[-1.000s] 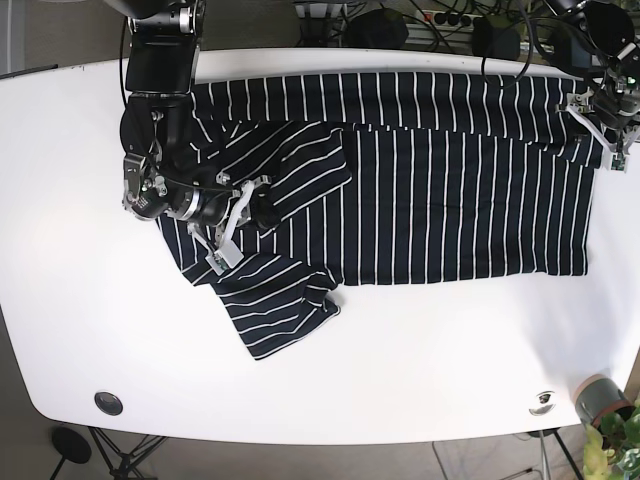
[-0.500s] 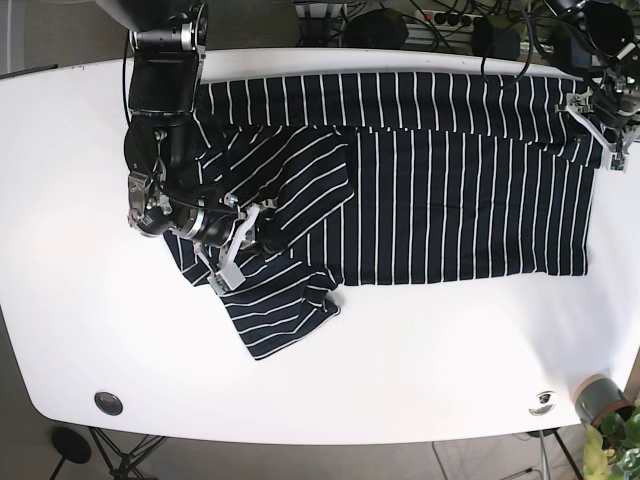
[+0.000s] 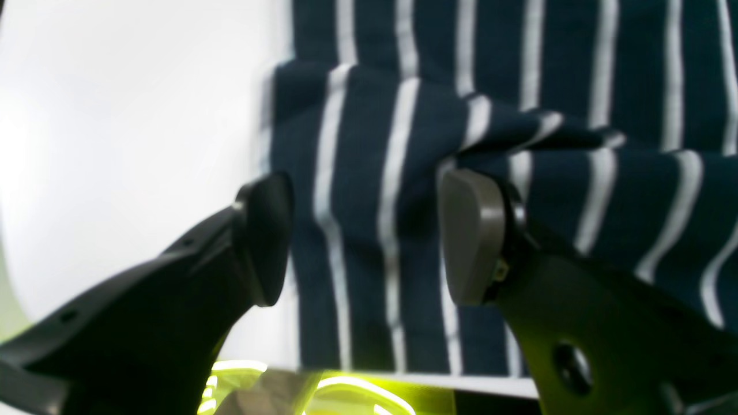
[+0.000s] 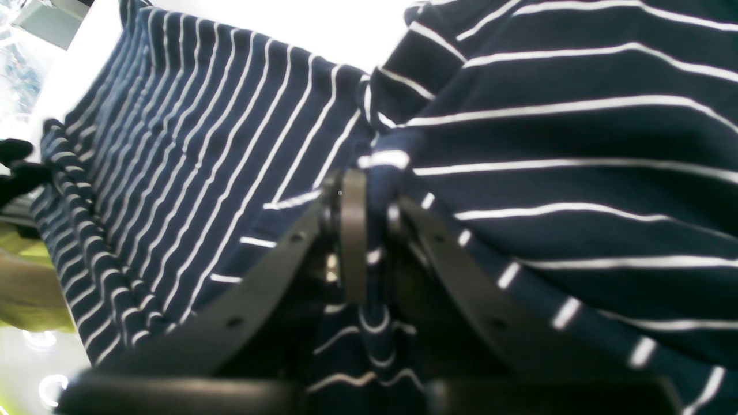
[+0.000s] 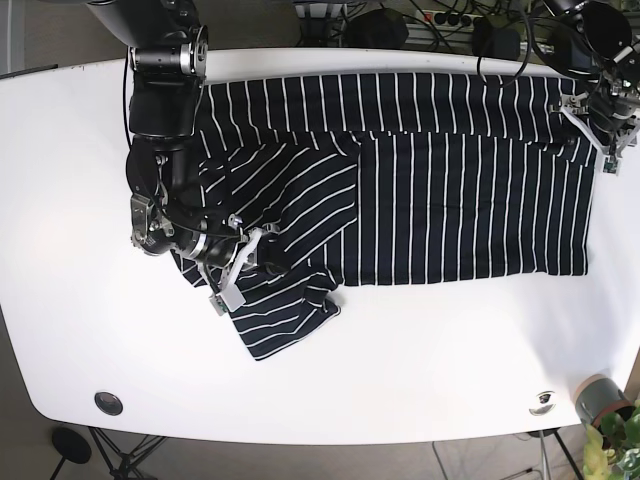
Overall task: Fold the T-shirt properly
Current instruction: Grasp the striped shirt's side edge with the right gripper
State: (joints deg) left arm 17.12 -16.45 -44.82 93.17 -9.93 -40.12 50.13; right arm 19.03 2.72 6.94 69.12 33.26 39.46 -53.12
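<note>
A navy T-shirt with white stripes (image 5: pixel 460 190) lies spread across the white table (image 5: pixel 450 340). Its left part is folded over and bunched, with a sleeve lying toward the front. My right gripper (image 5: pixel 232 280) is shut on a fold of the shirt at the left. The right wrist view shows the gripper (image 4: pixel 372 230) pinching the striped cloth (image 4: pixel 548 115). My left gripper (image 5: pixel 603 135) is at the shirt's far right edge. In the left wrist view it (image 3: pixel 369 236) is open, low over the shirt's edge (image 3: pixel 403 144), with a raised fold against one finger (image 3: pixel 473 236).
A black round fitting (image 5: pixel 108 403) sits near the front left table edge and a silver one (image 5: pixel 543 401) near the front right. A grey pot with a plant (image 5: pixel 600 400) stands off the front right corner. Cables and gear (image 5: pixel 380 25) lie behind the table.
My right gripper has moved toward the table's front, dragging the pinched fold with it. The folded left part of the shirt has shifted. The left gripper has barely moved.
</note>
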